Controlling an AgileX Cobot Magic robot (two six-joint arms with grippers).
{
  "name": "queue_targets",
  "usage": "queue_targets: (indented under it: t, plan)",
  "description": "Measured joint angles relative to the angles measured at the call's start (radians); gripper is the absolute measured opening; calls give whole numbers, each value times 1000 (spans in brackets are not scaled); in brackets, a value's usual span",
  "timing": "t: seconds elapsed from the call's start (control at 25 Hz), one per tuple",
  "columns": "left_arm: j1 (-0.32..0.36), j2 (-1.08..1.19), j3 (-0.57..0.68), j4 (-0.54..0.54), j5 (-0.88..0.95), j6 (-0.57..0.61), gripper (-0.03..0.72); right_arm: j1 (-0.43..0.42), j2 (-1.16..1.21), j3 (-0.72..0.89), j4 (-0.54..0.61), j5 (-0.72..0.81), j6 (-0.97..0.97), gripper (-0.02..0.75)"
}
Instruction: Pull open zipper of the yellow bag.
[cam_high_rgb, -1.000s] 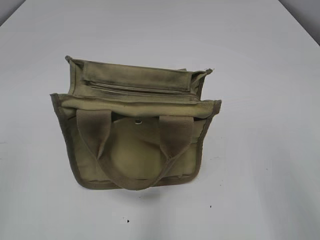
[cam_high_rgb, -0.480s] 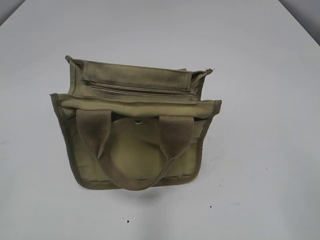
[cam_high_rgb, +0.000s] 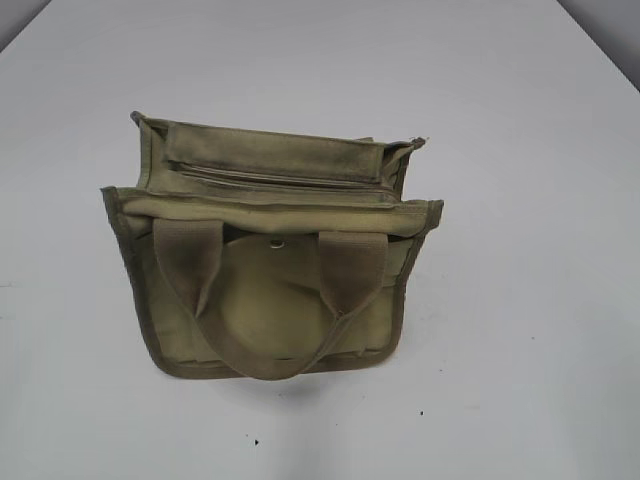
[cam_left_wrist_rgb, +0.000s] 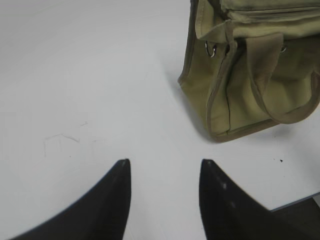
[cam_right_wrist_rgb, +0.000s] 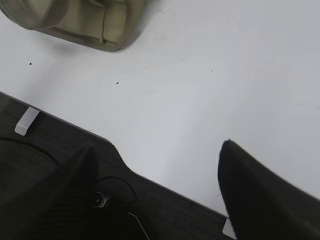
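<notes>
The yellow bag (cam_high_rgb: 270, 300) stands on the white table, its two webbing handles drooping toward the camera. The zipper (cam_high_rgb: 270, 178) runs as a thin line across its top panel, and its pull tab is not clearly seen. A small silver ring (cam_left_wrist_rgb: 211, 49) hangs at the bag's left end. Neither gripper appears in the exterior view. In the left wrist view, my left gripper (cam_left_wrist_rgb: 165, 162) is open and empty over bare table, well short of the bag (cam_left_wrist_rgb: 235, 95). My right gripper (cam_right_wrist_rgb: 159, 145) is open wide and empty, hovering at the table's front edge, with a corner of the bag (cam_right_wrist_rgb: 75, 25) far off.
A round metal snap stud (cam_high_rgb: 277, 243) sits between the handles. The table's front edge (cam_right_wrist_rgb: 165, 182) crosses the right wrist view, with a dark surface and cable below it. White tape tabs (cam_right_wrist_rgb: 26, 121) mark that edge.
</notes>
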Motion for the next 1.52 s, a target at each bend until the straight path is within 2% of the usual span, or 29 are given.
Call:
queue_targets:
  t: [0.52,0.6,0.8,0.88,1.04,1.28,1.52]
  plan:
    - [7,0,0,0,-1,0,351,-4,0,0,23,-1,0,575]
    - [42,0,0,0,-1,0,351,-36,-1,0,24,-1,0,575]
    - [247,0,0,0,-1,0,351,-236,-1,0,26,-2,0,575]
    - [285,0,0,0,-1,0,351,-297,-2,0,26,-2,0,575]
    - [281,0,0,0,-1,0,351,-354,-61,0,26,-5,0,575]
    - [264,0,0,0,-1,0,351,-357,-196,0,26,-7,0,575]
    - [264,0,0,0,-1,0,351,-357,-200,0,27,-7,0,575]
